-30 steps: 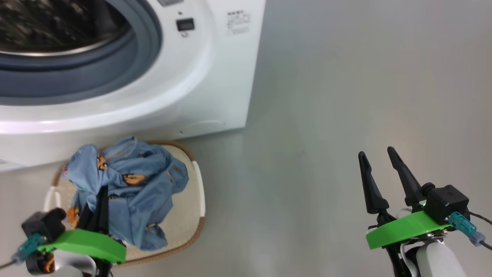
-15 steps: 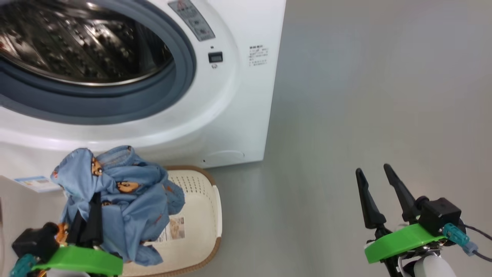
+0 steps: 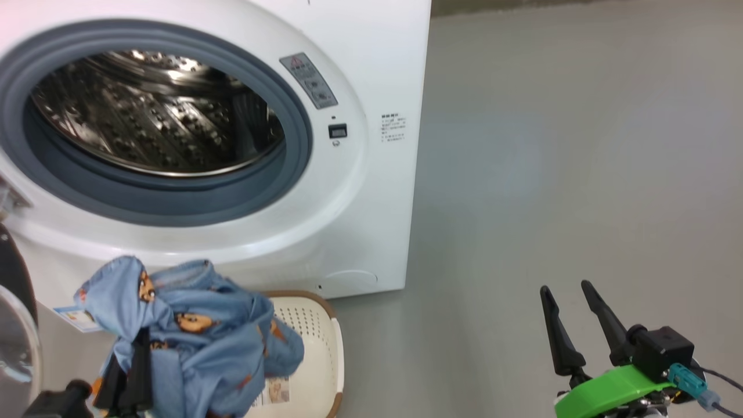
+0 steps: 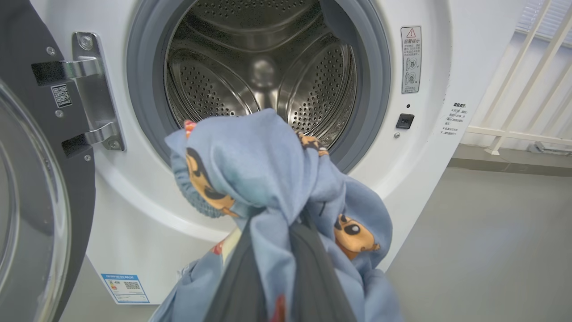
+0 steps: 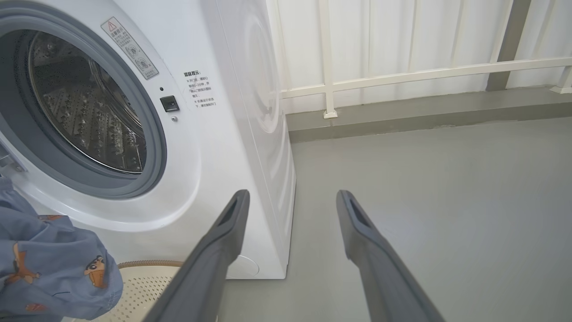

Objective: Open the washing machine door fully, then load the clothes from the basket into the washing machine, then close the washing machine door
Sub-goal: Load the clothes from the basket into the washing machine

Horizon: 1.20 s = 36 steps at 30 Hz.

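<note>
My left gripper [image 3: 139, 354] is shut on the clothes [image 3: 197, 337], a light blue garment with orange cartoon prints, and holds the bundle up over the basket [image 3: 322, 348]. From the left wrist the clothes [image 4: 268, 179] hang bunched over my fingers [image 4: 313, 277], just below the drum mouth. The washing machine [image 3: 371, 69] stands with its steel drum [image 3: 157, 122] exposed. Its door [image 4: 31, 188] is swung out to the left on its hinge [image 4: 94, 89]. My right gripper [image 3: 566, 290] is open and holds nothing, out over the floor to the right; its fingers [image 5: 223, 241] point past the machine's corner.
Grey floor [image 3: 551, 174] stretches to the right of the machine. A white railing [image 5: 402, 76] and wall run behind it. A blue energy label [image 4: 125, 286] sits low on the machine front, beside the door.
The head camera has tilted up, so more of the drum opening shows. The clothes have risen out of the basket in my left gripper. The right gripper stays open.
</note>
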Available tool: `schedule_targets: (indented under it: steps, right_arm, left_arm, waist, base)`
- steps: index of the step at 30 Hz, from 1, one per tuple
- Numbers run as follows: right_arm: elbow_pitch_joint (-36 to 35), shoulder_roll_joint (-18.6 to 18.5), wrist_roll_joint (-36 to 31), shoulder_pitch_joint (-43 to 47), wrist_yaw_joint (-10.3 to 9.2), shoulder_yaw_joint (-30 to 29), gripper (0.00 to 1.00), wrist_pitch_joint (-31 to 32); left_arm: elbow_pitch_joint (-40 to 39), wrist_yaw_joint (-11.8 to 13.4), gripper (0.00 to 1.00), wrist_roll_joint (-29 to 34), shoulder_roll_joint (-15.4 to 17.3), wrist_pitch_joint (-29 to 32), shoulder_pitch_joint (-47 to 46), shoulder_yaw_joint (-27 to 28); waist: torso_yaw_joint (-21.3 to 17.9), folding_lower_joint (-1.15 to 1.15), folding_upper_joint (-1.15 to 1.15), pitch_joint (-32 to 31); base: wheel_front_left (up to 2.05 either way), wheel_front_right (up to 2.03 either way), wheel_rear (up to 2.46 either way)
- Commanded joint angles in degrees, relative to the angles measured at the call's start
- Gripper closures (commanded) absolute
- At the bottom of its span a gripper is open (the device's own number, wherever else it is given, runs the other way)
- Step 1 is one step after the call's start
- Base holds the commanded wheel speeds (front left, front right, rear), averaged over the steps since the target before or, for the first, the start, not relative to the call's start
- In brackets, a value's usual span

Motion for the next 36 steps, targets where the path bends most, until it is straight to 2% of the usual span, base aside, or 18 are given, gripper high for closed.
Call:
schedule_targets:
  steps: [1, 6, 22, 28, 36]
  right_arm:
    - [-1.3, -0.2, 0.5, 0.1, 0.09, 1.3, 0.0, -0.4]
    - [-1.6, -0.2, 0.8, 0.9, 0.09, 1.1, 0.0, -0.4]
    - [-1.6, -0.2, 1.1, 2.2, 0.09, 0.8, 0.0, -0.4]
    - [-1.9, -0.2, 1.1, 1.6, 0.09, 1.3, 0.0, -0.4]
    - [-2.2, -0.2, 0.9, 0.1, 0.09, 1.7, 0.0, -0.4]
  left_arm:
    - [-2.2, -0.1, 1.0, 1.1, 0.8, -0.7, -0.4, 2.5]
    - [-4.0, 0.2, 1.0, 3.4, -0.1, -0.7, 2.1, 3.3]
    - [-2.8, 0.0, 1.0, 3.2, -1.5, -0.7, 3.4, 3.4]
    - [-1.9, -0.1, 1.0, 3.3, -1.4, -0.7, -0.3, 2.8]
    - [0.3, -0.1, 1.0, 3.0, 0.4, -0.7, -8.2, 3.3]
  waist:
    - [0.5, 0.0, 0.0, -1.6]
    - [0.8, 0.0, 0.0, -2.7]
    - [0.9, 0.0, 0.0, -3.3]
    - [0.5, 0.0, 0.0, -1.6]
    - [-0.6, 0.0, 0.0, 2.3]
  base:
    - [0.0, 0.0, 0.0]
    - [0.0, 0.0, 0.0]
    - [0.0, 0.0, 0.0]
    - [0.0, 0.0, 0.0]
    - [0.0, 0.0, 0.0]
